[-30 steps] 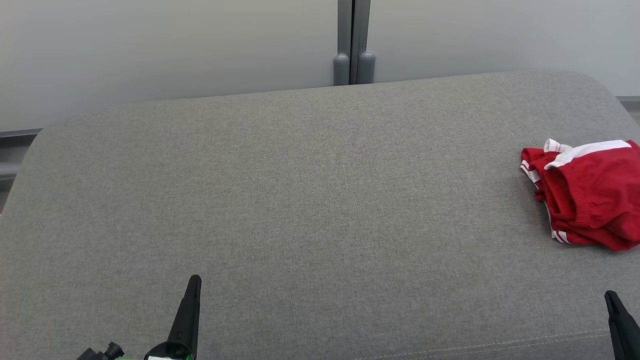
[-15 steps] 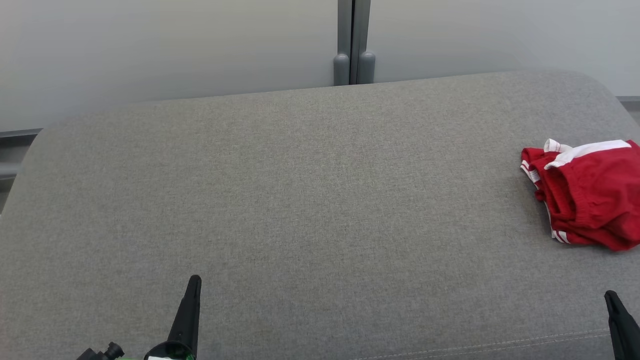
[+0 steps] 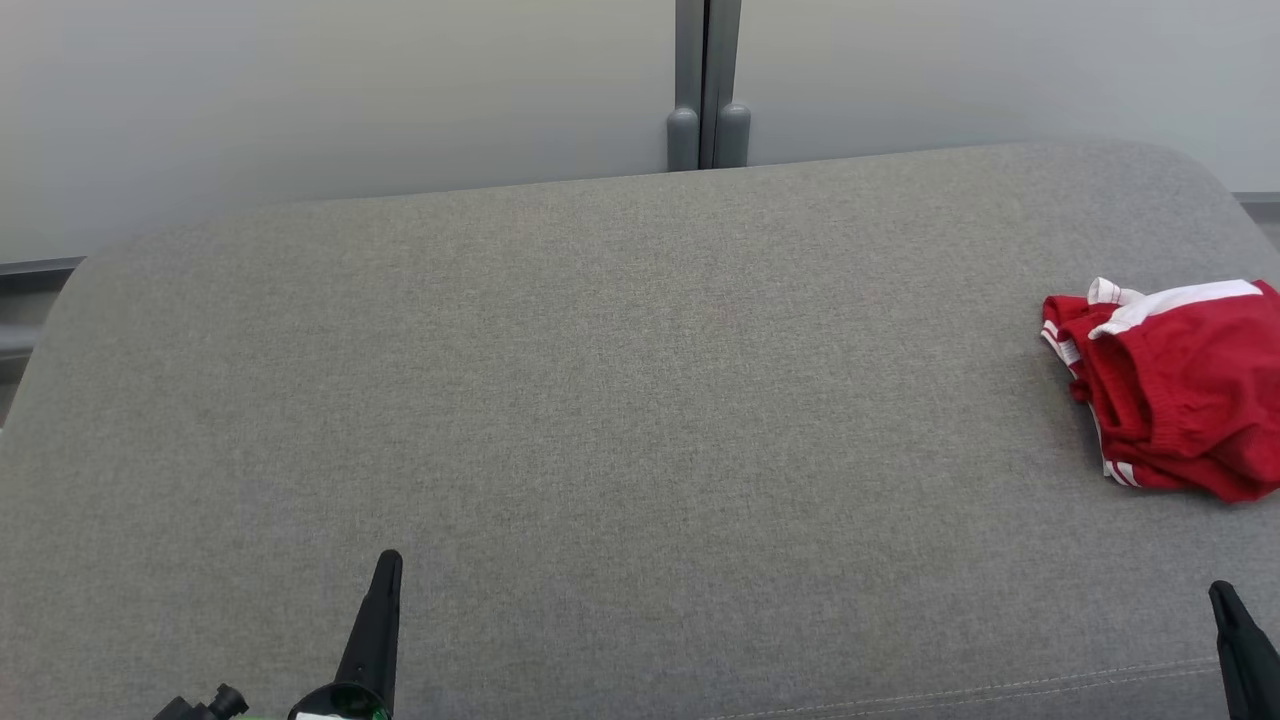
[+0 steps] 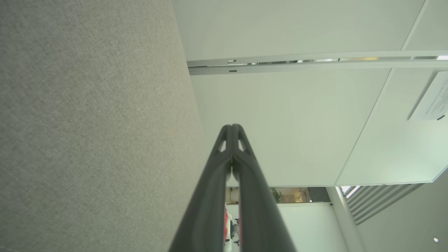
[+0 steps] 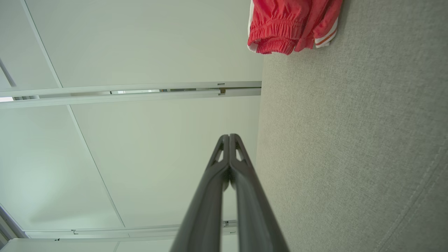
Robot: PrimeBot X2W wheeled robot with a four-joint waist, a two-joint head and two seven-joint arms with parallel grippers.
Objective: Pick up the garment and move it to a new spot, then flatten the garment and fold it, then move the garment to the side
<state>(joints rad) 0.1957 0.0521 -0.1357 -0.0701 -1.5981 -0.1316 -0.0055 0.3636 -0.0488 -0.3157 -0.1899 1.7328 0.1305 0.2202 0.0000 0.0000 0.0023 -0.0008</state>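
A: Well, where is the garment (image 3: 1180, 390) lying?
B: Folded up, red with white trim, at the far right of the grey cloth-covered table (image 3: 620, 400), partly past the head view's edge

A: And the jaws?
B: Both pairs are clenched on nothing. The left gripper (image 3: 388, 560) pokes up at the lower left, well apart from the cloth. The right gripper (image 3: 1218, 592) sits at the lower right, nearer the garment but not touching it

A: Behind the table?
B: Pale wall panels (image 3: 300, 100) with a grey post (image 3: 707, 100) between them
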